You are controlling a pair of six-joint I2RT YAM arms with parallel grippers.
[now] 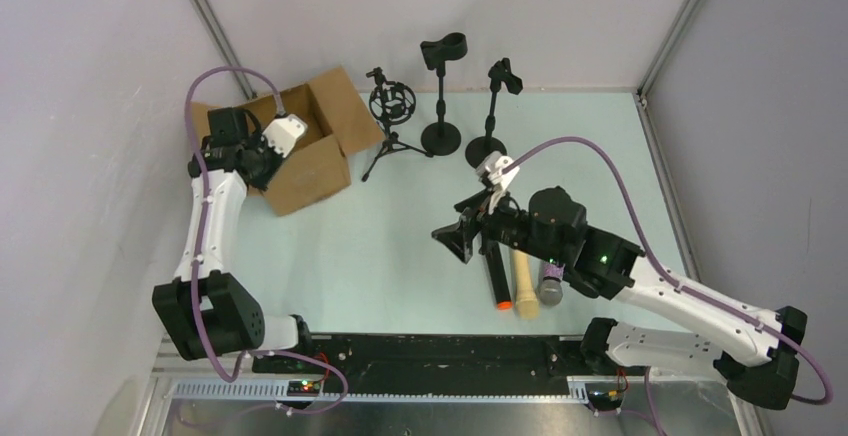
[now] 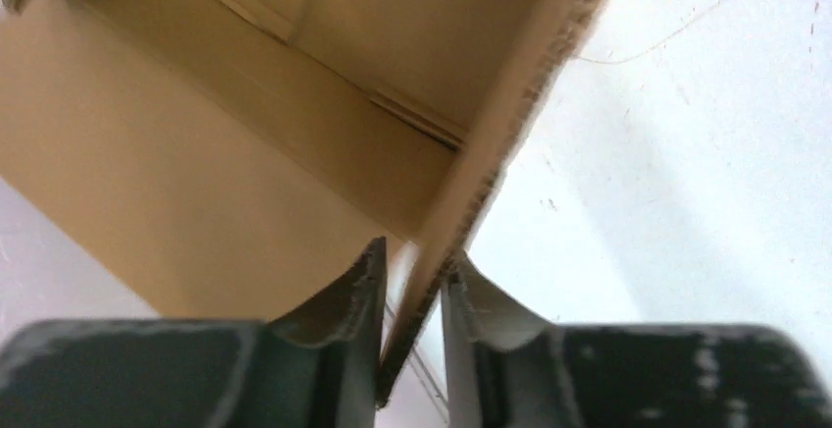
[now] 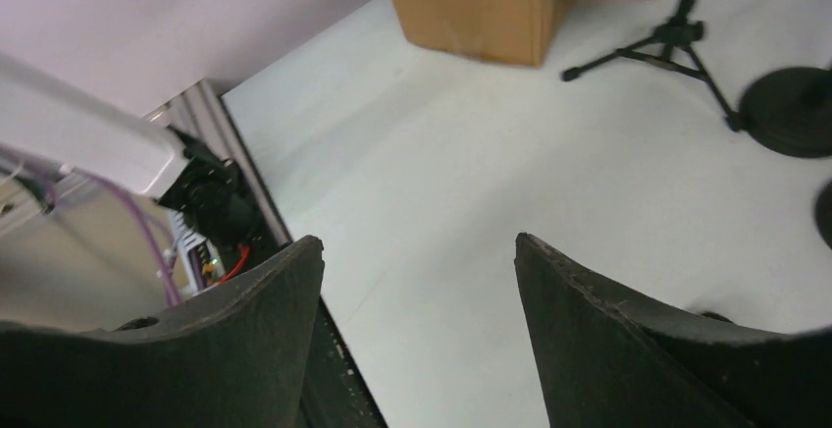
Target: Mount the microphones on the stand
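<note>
The left claw (image 2: pixel 412 271) is seen clenched on the corrugated edge of an open cardboard box (image 1: pixel 310 146), one finger pressed to each side of the wall, at the far left of the counter (image 1: pixel 380 256). The right claw (image 3: pixel 417 246) is held released, its two dark fingers spread wide with nothing between them, poised above bare counter near the middle of the workspace. Just to the right of that claw, partly hidden under the right arm, three microphones are laid side by side on the counter close to its near edge: the black microphone (image 1: pixel 495 281) with its orange end pointed toward the arm bases, the cream-beige microphone (image 1: pixel 523 291) beside it, and the purple glitter microphone (image 1: pixel 551 286) with its silver mesh head also turned to the near edge. Well apart from them, by the far wall, a tripod stand (image 1: pixel 388 121) with a ring mount and two round-base stands (image 1: pixel 441 96) are stood upright, none carrying a microphone.
</note>
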